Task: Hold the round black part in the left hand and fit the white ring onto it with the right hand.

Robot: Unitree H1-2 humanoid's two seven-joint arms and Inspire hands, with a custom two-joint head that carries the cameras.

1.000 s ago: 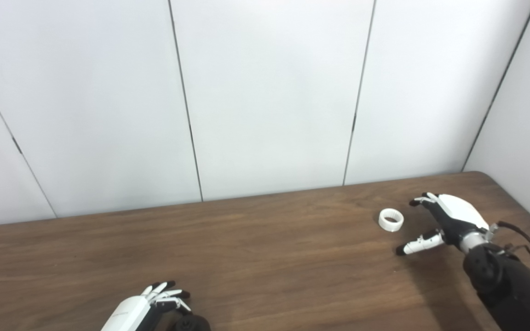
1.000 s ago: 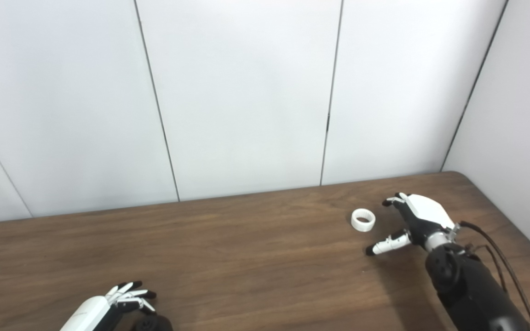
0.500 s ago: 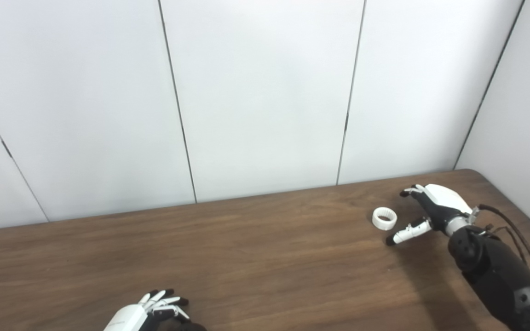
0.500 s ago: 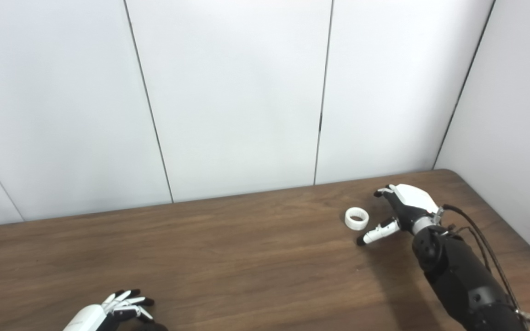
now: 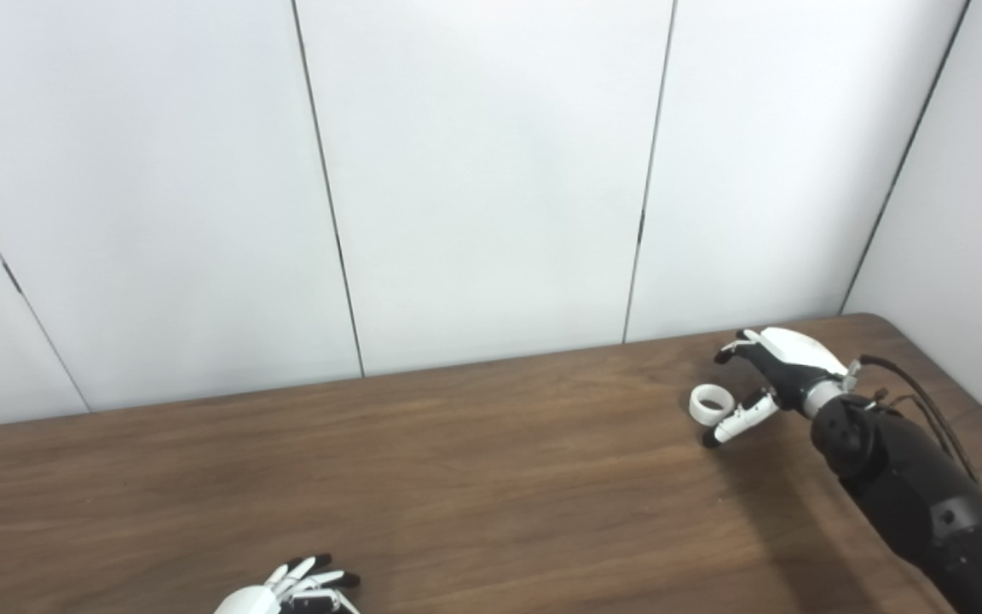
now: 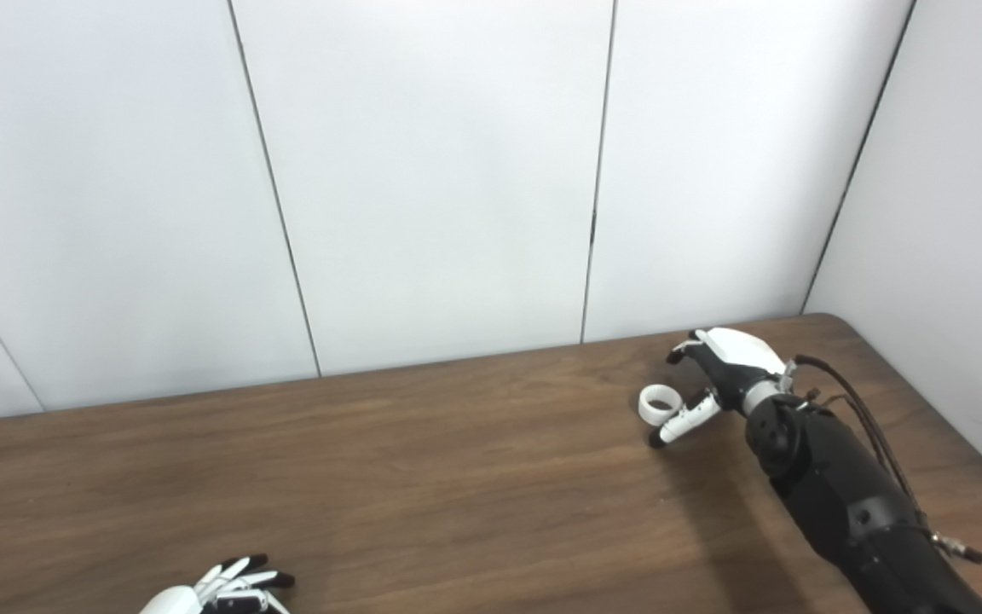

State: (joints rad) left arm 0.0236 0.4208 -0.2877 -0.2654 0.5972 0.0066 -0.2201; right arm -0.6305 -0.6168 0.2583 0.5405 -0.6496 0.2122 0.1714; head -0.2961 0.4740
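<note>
Bare table [image 5: 491, 477] between the hands; perhaps only the white ring [image 5: 709, 403] intrudes.

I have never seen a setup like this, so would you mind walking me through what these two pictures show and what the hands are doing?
Both pictures come from two cameras side by side on a humanoid robot's head, looking down at a wooden table against a white panelled wall, so they show one scene from slightly different spots.

The robot has two arms ending in white and black hands. The right hand, on a black arm, is open and reaches for a small white ring lying on the table. Its thumb is right beside the ring and its fingers curl above it, but it does not hold it yet.

The left hand barely shows at the bottom edge, fingers spread. The round black part it should hold is out of view in these pictures.
</note>
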